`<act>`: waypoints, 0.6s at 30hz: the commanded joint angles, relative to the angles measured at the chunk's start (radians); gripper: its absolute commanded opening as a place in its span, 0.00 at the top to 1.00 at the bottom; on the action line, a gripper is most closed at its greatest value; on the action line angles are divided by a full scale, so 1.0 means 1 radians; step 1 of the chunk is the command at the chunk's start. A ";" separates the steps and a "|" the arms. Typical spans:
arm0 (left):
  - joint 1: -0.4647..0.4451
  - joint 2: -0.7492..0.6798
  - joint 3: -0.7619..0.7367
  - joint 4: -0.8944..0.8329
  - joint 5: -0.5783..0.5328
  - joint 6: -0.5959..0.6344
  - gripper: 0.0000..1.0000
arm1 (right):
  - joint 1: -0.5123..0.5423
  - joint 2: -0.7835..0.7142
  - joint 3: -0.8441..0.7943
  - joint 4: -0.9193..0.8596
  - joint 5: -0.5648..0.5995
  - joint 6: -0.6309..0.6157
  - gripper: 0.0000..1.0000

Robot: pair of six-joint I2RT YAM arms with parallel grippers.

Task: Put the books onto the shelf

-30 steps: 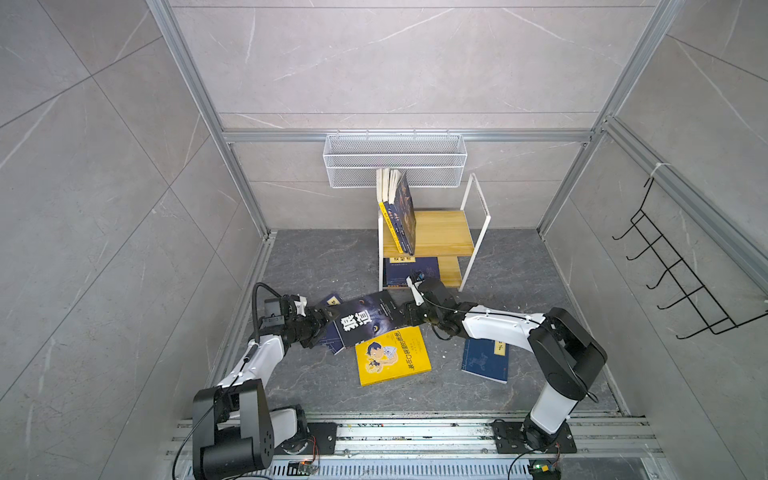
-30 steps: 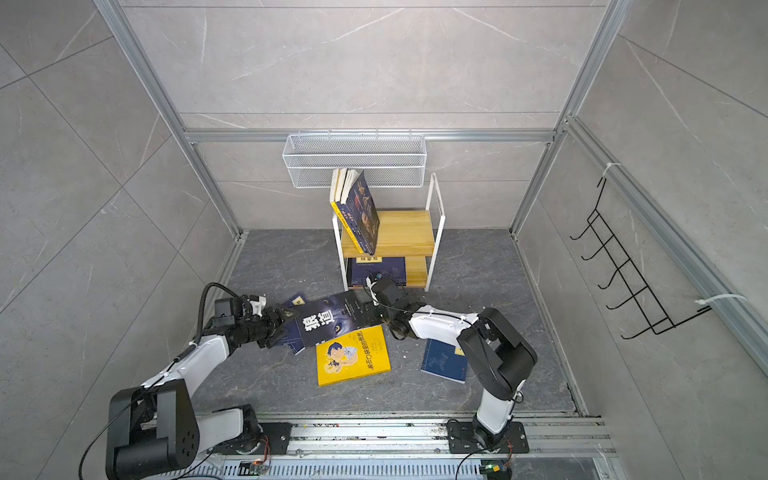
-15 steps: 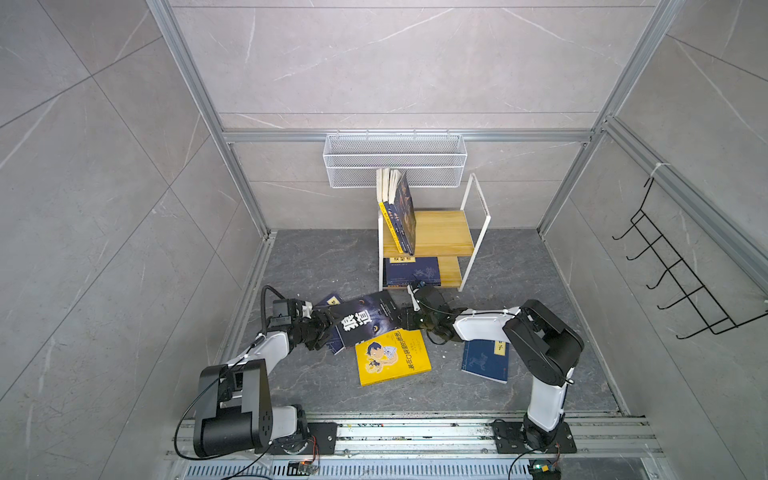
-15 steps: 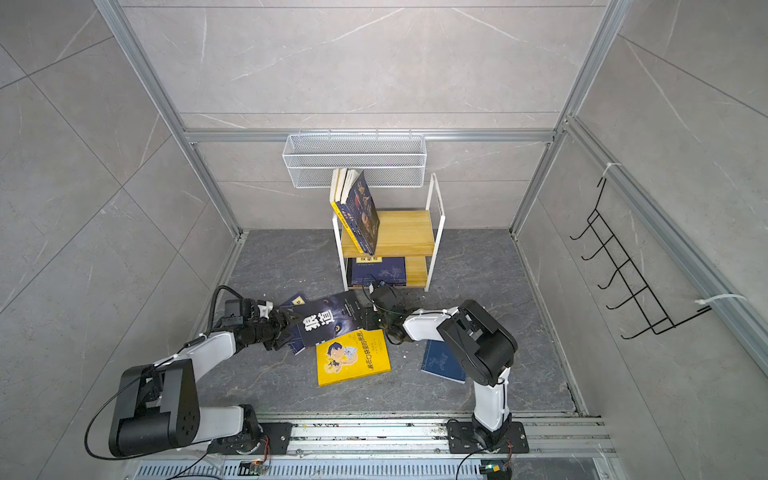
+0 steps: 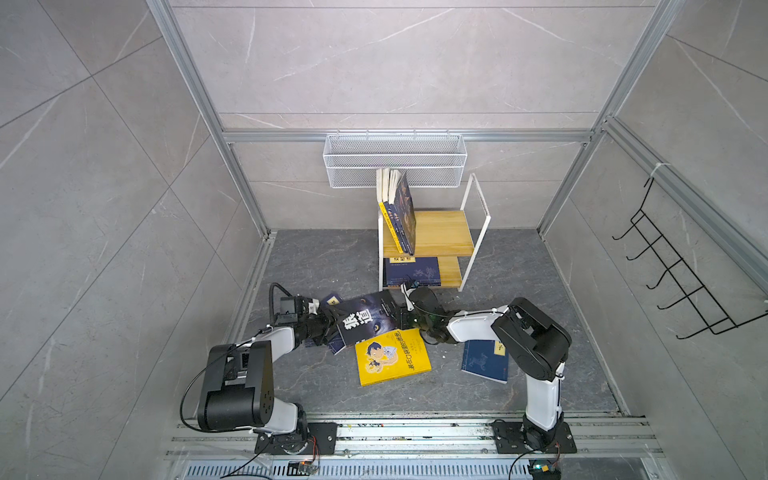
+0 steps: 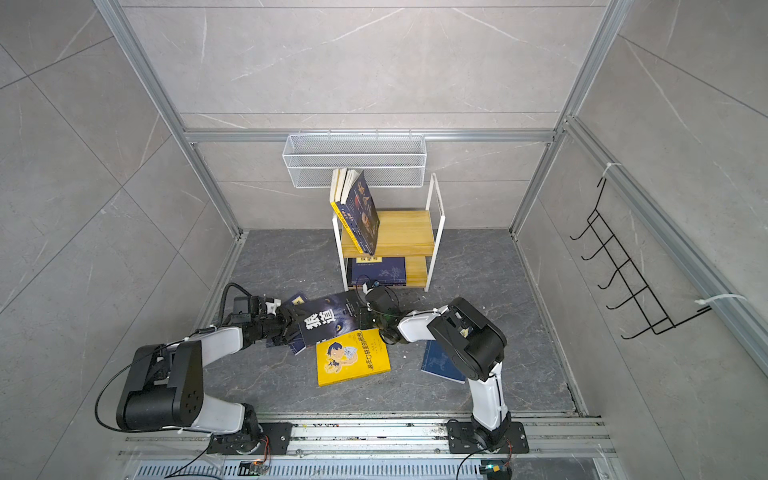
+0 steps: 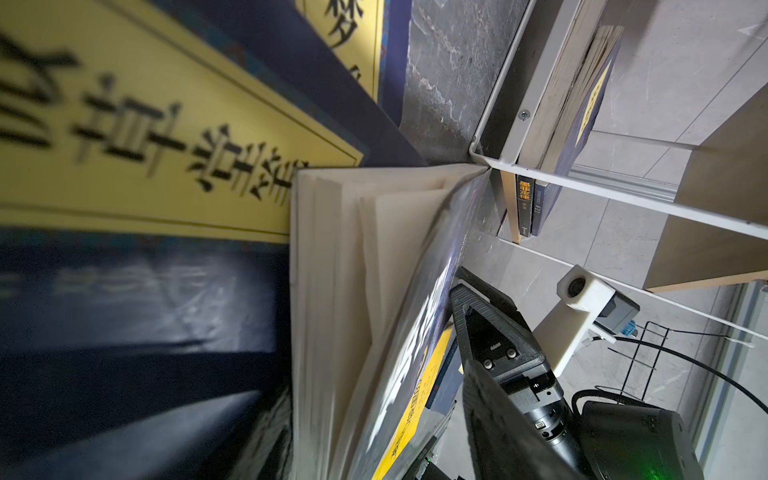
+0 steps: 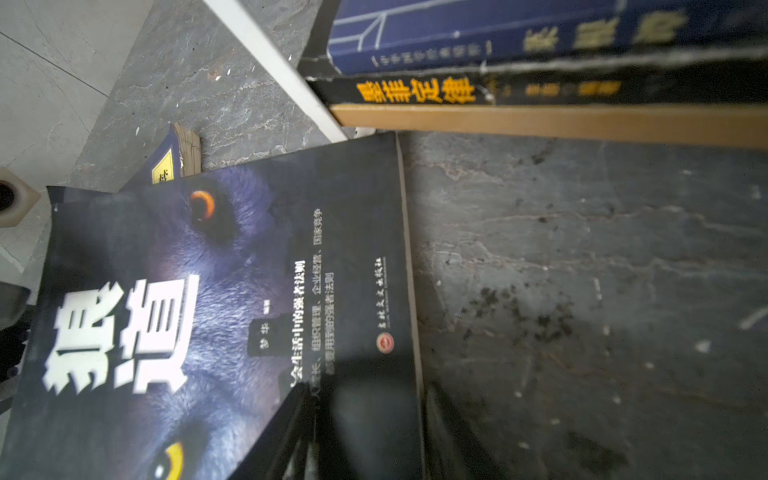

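Observation:
A black book with white characters [image 5: 365,322] [image 6: 328,322] lies tilted on the floor in front of the shelf [image 5: 440,232], over navy books [image 5: 332,300] and the corner of a yellow cartoon book [image 5: 392,361]. My left gripper [image 5: 330,328] [image 7: 374,415] is open around its fanned page edge [image 7: 345,270]; a gap shows beside the cover. My right gripper [image 5: 402,322] [image 8: 370,399] is open around the opposite edge, one finger over the cover [image 8: 187,291]. Several books [image 5: 401,212] lean on the top board. A navy one [image 5: 411,270] lies on the lower board, another [image 5: 484,359] on the floor.
A white wire basket [image 5: 395,160] hangs on the back wall just above the leaning books. A black hook rack [image 5: 681,282] is on the right wall. The shelf's white frame post [image 8: 274,70] stands close to the black book's corner.
The right arm's elbow has swung left toward the book, and the left arm's elbow has moved farther from the rail. The black book has hardly moved between the grippers.

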State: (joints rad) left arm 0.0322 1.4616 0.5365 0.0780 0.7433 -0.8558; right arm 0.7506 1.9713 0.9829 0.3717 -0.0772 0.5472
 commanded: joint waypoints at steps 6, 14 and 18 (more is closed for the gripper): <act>-0.043 -0.098 0.024 0.017 0.049 -0.040 0.53 | 0.012 0.070 -0.023 -0.046 -0.053 0.016 0.54; -0.043 -0.162 0.045 -0.039 0.033 -0.003 0.92 | 0.013 0.024 -0.072 0.030 -0.031 0.002 0.54; -0.043 -0.173 0.062 -0.043 0.036 0.002 1.00 | 0.023 -0.041 -0.121 0.092 0.002 -0.041 0.54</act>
State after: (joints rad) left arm -0.0067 1.3224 0.5484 0.0288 0.7395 -0.8749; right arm 0.7513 1.9663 0.9123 0.4995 -0.0826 0.5499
